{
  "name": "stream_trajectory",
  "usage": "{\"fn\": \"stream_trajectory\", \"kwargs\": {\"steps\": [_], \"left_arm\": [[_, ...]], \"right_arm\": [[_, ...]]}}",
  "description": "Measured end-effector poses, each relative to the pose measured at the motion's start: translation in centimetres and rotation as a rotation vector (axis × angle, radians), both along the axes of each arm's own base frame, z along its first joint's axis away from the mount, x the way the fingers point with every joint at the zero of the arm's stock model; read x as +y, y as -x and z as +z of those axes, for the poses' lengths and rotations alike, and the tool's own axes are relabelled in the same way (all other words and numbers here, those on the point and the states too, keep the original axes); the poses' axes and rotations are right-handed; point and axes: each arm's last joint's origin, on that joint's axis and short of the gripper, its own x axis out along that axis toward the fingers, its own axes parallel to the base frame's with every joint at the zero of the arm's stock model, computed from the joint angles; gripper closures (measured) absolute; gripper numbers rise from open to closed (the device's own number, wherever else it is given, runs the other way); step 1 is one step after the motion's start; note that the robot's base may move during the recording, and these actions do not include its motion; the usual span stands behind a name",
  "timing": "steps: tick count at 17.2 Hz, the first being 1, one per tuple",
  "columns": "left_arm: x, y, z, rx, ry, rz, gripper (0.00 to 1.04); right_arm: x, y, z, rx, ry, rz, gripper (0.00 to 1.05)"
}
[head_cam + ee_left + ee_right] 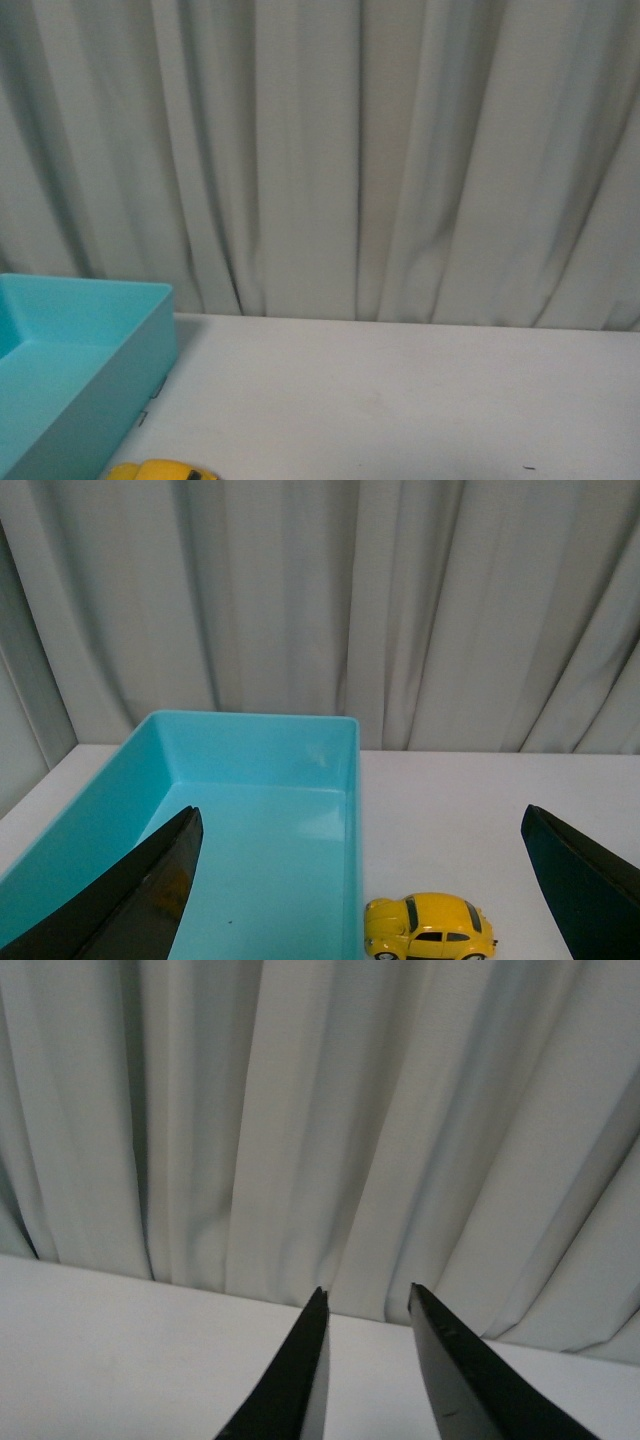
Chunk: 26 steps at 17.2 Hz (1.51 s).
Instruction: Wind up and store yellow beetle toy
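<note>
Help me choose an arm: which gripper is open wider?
The left gripper: its fingers sit far apart, framing the yellow beetle toy; the right gripper's stand close together.

The yellow beetle toy (162, 471) sits just beside the teal bin (105, 400).

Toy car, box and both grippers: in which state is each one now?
turquoise box: open on top, nothing visible inside.
yellow beetle toy: upright on its wheels, beside the turquoise box, not held.
left gripper: wide open, empty.
right gripper: slightly open, empty.
</note>
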Motion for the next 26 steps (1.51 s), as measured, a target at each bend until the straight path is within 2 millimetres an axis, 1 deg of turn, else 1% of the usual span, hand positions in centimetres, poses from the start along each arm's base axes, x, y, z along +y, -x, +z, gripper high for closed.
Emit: {"fn": "stream_trajectory", "kwargs": {"steps": [1,2,3,5,7,12,16,18,20,22,23,26], "left_arm": [[0.0,0.0,0.0,0.000,0.000,0.002,0.07],[0.0,0.0,0.0,0.000,0.000,0.002,0.07],[0.0,0.0,0.0,0.000,0.000,0.001,0.07],[0.0,0.0,0.0,0.000,0.000,0.002,0.07],[0.0,0.0,0.0,0.000,0.000,0.002,0.07],[0.0,0.0,0.0,0.000,0.000,0.002,0.07],[0.0,0.0,0.0,0.000,0.000,0.002,0.07],[0.0,0.0,0.0,0.000,0.000,0.002,0.07],[0.0,0.0,0.0,0.000,0.000,0.002,0.07],[0.0,0.0,0.0,0.000,0.000,0.003,0.07],[0.0,0.0,0.0,0.000,0.000,0.001,0.07],[0.0,0.0,0.0,0.000,0.000,0.002,0.07]], "right_arm": [[-0.2,0.3,-1.3,0.021,-0.089,-0.038,0.93],[-0.2,0.5,-2.5,0.048,-0.117,-0.035,1.03],[-0.2,0.7,-3.3,0.061,-0.134,-0.037,1.03],[-0.2,1.3,-3.6,0.032,-0.151,-0.035,1.03],[-0.2,1.8,-4.8,0.045,-0.157,-0.036,1.03],[-0.2,2.6,-6.1,0.043,-0.158,-0.036,1.03],[-0.2,3.0,-6.4,0.034,-0.158,-0.035,1.03],[-0.2,3.2,-7.1,0.019,-0.160,-0.034,1.03],[-0.2,3.4,-7.3,0.035,-0.160,-0.036,1.03],[-0.2,4.1,-7.8,0.075,-0.160,-0.037,1.03],[-0.2,4.4,-7.4,0.028,-0.161,-0.034,1.03],[-0.2,4.4,-7.5,0.035,-0.161,-0.036,1.03]]}}
